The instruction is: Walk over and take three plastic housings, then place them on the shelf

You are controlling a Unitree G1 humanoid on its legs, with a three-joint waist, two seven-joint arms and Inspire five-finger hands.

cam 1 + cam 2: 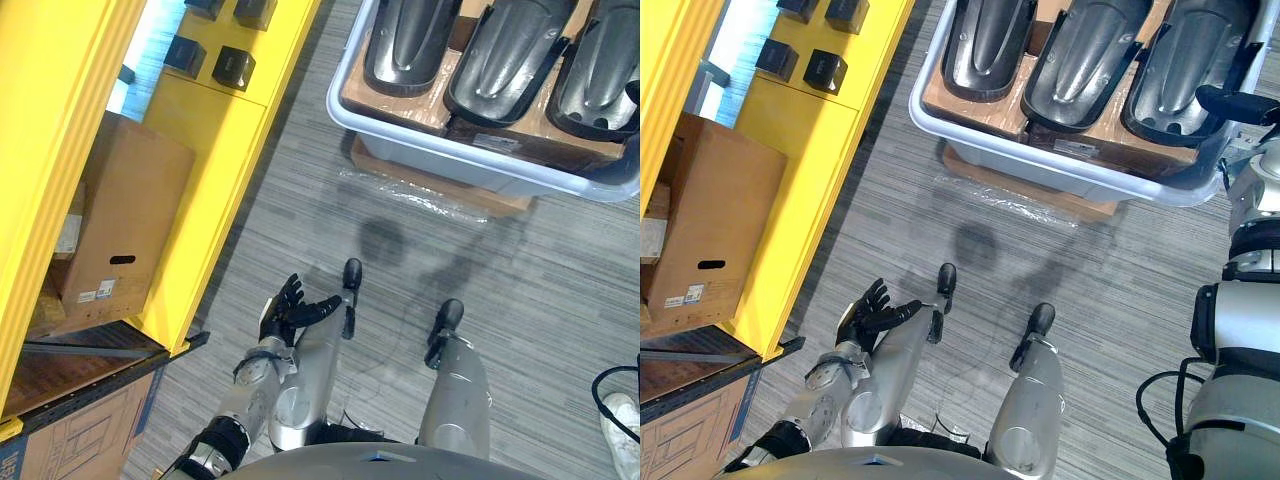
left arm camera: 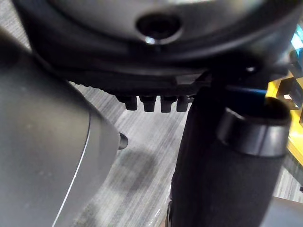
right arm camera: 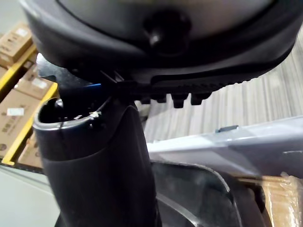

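Roughly at the pick-up stage, nothing lifted yet. Counted three plastic housings [image 1: 505, 55] lying side by side on a cardboard sheet [image 1: 400, 105] inside a grey bin [image 1: 450, 160] on the floor ahead, well apart from the yellow shelf [image 1: 215, 160] off to the left with its cardboard box [image 1: 125, 220]. Read long axes as running away from the robot, near-parallel, slightly fanned; rounded ends toward the robot, far ends cut off at the view's edge; hollow faces apparently up, rims raised. Found right hand [image 1: 1240, 103] reaching in over the bin's right rim, just beside or touching the rightmost housing [image 1: 1185, 70]; cannot tell which. Judged its fingers straight and clasping nothing, going by the right wrist view, with thumb and fingertips clear above a housing's rim. Found left hand [image 1: 285, 312] low and close in, fingers spread and relaxed, empty, well apart from the bin. Risks from here: glossy curved shell likely to slide out of a shallow pinch on the rim; close packing likely to drag or tip the middle housing [image 1: 1080, 60] on lifting the right one; raised bin wall apt to catch the hand or a trailing end on the way out; long shell apt to swing nose-down in a one-handed lift. Advise gripping nearer mid-length, lifting straight up before turning toward the shelf.
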